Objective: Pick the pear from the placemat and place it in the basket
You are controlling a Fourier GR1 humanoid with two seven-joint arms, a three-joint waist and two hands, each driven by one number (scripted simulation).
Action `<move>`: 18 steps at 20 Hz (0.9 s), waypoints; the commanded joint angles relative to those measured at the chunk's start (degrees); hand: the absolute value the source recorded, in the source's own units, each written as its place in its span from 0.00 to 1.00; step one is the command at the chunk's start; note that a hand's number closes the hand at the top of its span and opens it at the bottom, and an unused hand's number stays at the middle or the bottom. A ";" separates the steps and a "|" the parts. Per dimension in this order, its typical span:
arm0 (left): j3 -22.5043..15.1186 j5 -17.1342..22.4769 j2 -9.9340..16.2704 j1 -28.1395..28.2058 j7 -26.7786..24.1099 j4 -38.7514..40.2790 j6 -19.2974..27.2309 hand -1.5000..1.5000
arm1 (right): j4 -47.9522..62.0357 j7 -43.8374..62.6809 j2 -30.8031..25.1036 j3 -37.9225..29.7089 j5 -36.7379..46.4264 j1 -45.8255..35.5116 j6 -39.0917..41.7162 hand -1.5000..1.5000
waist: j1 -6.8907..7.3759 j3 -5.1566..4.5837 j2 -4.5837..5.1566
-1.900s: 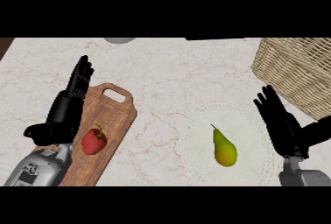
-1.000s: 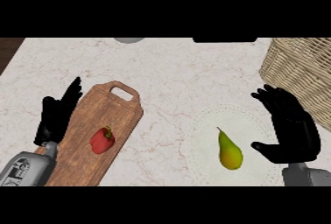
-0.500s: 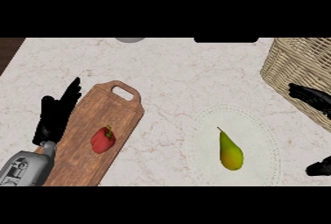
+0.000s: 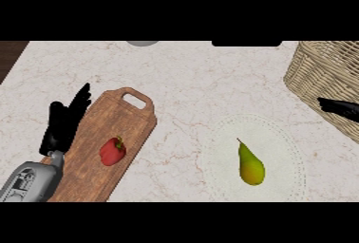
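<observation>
Your right hand (image 4: 338, 108), fingers straight, is nearer the pear (image 4: 250, 164); the pear lies down-left, stem pointing away from you.

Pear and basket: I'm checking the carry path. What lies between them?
In the head view, only placemat and bare counter lie between pear and basket; the right hand shows at the basket's edge.

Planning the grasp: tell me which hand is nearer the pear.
Right. The right hand shows at the view's right edge, beyond the pear; the left hand is at the cutting board's left edge.
</observation>
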 commanded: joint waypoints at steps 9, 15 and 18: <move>5.56 -3.10 -1.01 2.77 0.72 -3.36 -5.13 0.50 | 0.11 0.88 4.80 -5.23 4.67 0.29 1.45 0.00 | -0.26 -0.01 -0.15; 5.93 -7.81 -7.04 -1.57 -3.80 6.47 -3.13 0.50 | -1.34 1.02 11.65 -3.46 9.66 1.46 -2.22 0.00 | -0.51 -0.02 -0.07; 7.53 -6.66 -3.83 2.20 1.02 -2.74 -5.66 0.50 | 4.47 -3.41 15.30 -1.02 15.57 0.25 -5.06 0.00 | 0.02 0.01 -0.08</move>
